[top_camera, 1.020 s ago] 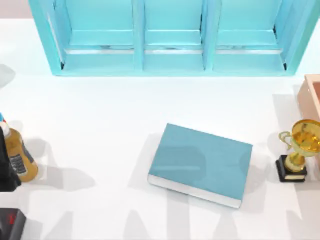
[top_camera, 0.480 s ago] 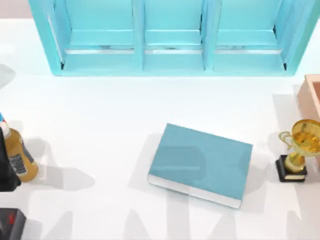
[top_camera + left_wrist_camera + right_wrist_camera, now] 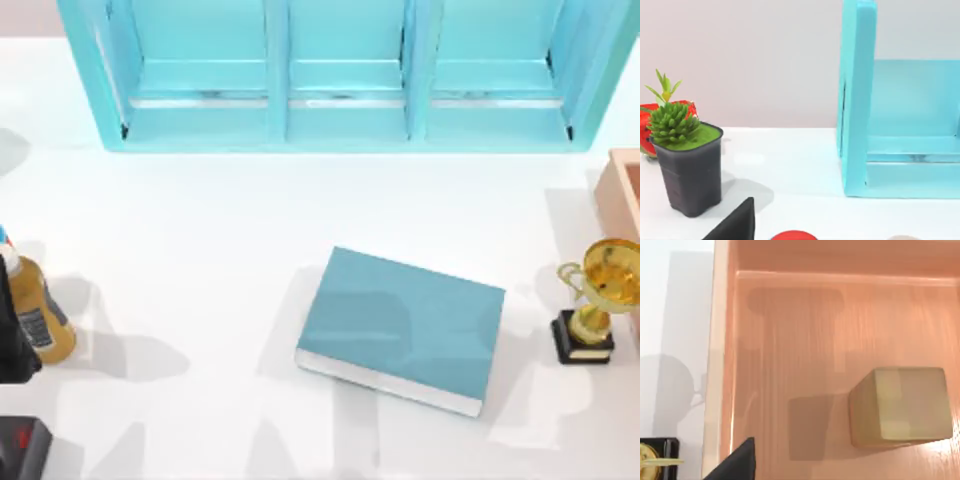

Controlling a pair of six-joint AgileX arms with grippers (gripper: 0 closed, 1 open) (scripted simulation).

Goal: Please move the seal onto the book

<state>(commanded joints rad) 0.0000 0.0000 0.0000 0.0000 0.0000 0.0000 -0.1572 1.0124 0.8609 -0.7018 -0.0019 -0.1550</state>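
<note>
The seal (image 3: pixel 900 407), a small tan block, rests on the floor of a pale wooden tray (image 3: pixel 722 365) in the right wrist view, away from the tray's walls. A dark part of my right gripper (image 3: pixel 737 465) shows above the tray floor, to one side of the seal and not touching it. The teal-blue book (image 3: pixel 405 325) lies flat in the middle of the table with white page edges toward the front. A corner of the same wooden tray (image 3: pixel 625 190) sits at the table's right edge. A dark part of my left gripper (image 3: pixel 737 225) shows over the white table.
A gold trophy (image 3: pixel 595 300) on a black base stands right of the book, beside the tray. An amber bottle (image 3: pixel 38 315) stands at the left edge. The turquoise shelf unit (image 3: pixel 340 120) spans the back. A potted succulent (image 3: pixel 687 165) stands near the shelf's end.
Shadows on the table near the front edge have shifted, most of all to the right of the book. The book, trophy and bottle have not moved.
</note>
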